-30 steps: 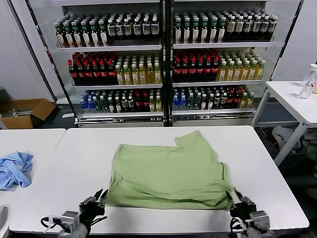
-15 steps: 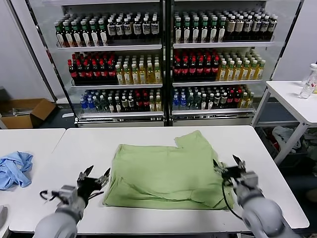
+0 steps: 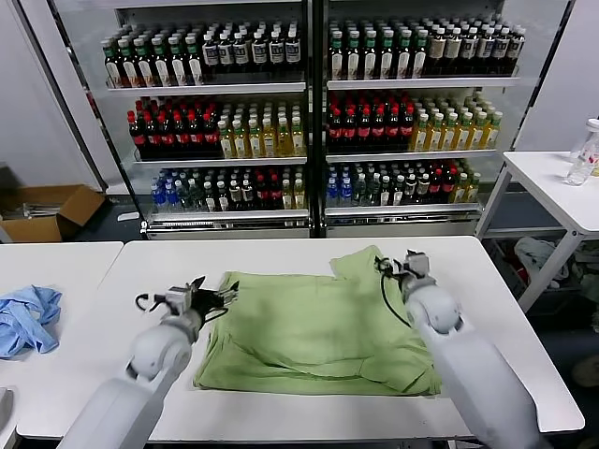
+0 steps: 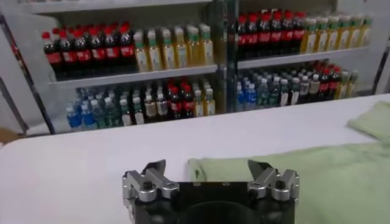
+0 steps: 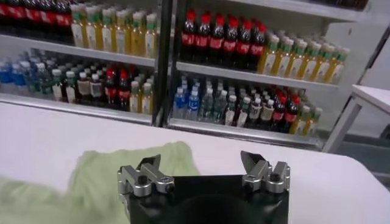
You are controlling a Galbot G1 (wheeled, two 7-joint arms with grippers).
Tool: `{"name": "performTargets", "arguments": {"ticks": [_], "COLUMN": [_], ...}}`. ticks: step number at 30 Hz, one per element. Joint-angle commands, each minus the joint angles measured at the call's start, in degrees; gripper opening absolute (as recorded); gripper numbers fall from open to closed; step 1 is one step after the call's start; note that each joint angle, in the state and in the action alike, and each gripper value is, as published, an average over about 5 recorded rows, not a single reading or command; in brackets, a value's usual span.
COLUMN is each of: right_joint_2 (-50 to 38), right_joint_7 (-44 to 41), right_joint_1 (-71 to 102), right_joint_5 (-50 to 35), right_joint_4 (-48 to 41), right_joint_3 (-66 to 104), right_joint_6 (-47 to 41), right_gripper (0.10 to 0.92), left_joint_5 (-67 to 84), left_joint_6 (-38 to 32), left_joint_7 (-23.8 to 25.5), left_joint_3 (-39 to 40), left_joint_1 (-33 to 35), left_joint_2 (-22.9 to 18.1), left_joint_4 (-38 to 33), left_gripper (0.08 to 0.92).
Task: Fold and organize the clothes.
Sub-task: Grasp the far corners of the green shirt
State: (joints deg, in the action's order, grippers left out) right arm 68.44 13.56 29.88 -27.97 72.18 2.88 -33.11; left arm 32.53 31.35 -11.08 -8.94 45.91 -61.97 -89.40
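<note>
The light green shirt (image 3: 318, 332) lies partly folded on the white table (image 3: 271, 253), one sleeve flap sticking out at its far right corner. My left gripper (image 3: 208, 297) is open and empty above the shirt's far left corner. My right gripper (image 3: 398, 265) is open and empty over the far right sleeve flap. In the left wrist view my open left gripper (image 4: 210, 171) has the shirt's edge (image 4: 317, 176) just beyond it. In the right wrist view my open right gripper (image 5: 201, 165) has the sleeve (image 5: 103, 167) ahead of its fingers.
A light blue garment (image 3: 28, 318) lies on a second table at the left. Drink coolers full of bottles (image 3: 309, 112) stand behind the table. A cardboard box (image 3: 47, 210) sits on the floor at the left. A side table (image 3: 562, 187) stands at the right.
Both arms have moved from the table's near edge to the shirt's far corners. Both grippers have opened and are empty. The shirt's near edge and folds have shifted a little.
</note>
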Motion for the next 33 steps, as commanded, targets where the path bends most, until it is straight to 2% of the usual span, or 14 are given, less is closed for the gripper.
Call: {"name": "performTargets", "arguments": {"ticks": [1,4,8,21,25,29,33], "right_joint_2": [3.5,4.4,5.6,6.1,5.3,3.6,1.0], "right_joint_7": [-0.4,-0.8,-1.4,-2.2,-2.5,-2.1,-1.4], "right_joint_1": [-8.4,-8.5,-8.5,-7.1,-5.9,-4.2,-2.4], "right_joint_5": [0.0,-0.4,-1.7,-3.7,-4.1,-4.7,-5.6], "right_joint_4": [-13.9,-15.9,-17.6,-17.1,-13.6,-6.6,1.3], "right_joint_3": [-3.8,-4.0,-4.2,-4.2,-4.1,-3.6,-2.5], "right_joint_6": [-0.1,-0.1,0.0,0.0,0.3,1.8,2.6], "right_gripper": [0.823,0.820,0.767,0.395,0.291,0.178,0.108], "left_joint_5": [1.1,0.9,0.7,5.7,8.3,10.7,12.4], "left_joint_6": [0.6,0.8,1.4,1.7,0.6,-1.4,-2.6], "left_joint_7": [-0.1,-0.1,-0.1,0.6,1.3,1.8,1.8], "left_joint_3": [5.2,5.7,6.1,5.1,3.7,1.8,-0.4], "left_joint_1": [-10.4,-10.0,-9.2,-6.5,-5.4,-3.5,-0.4], "left_joint_2": [-1.2,-1.3,-1.5,-0.8,-0.2,1.0,2.2], "left_joint_4": [11.6,11.7,11.9,11.4,8.9,4.2,-2.0], "left_gripper": [0.823,0.813,0.723,0.350,0.238,0.126,0.088]}}
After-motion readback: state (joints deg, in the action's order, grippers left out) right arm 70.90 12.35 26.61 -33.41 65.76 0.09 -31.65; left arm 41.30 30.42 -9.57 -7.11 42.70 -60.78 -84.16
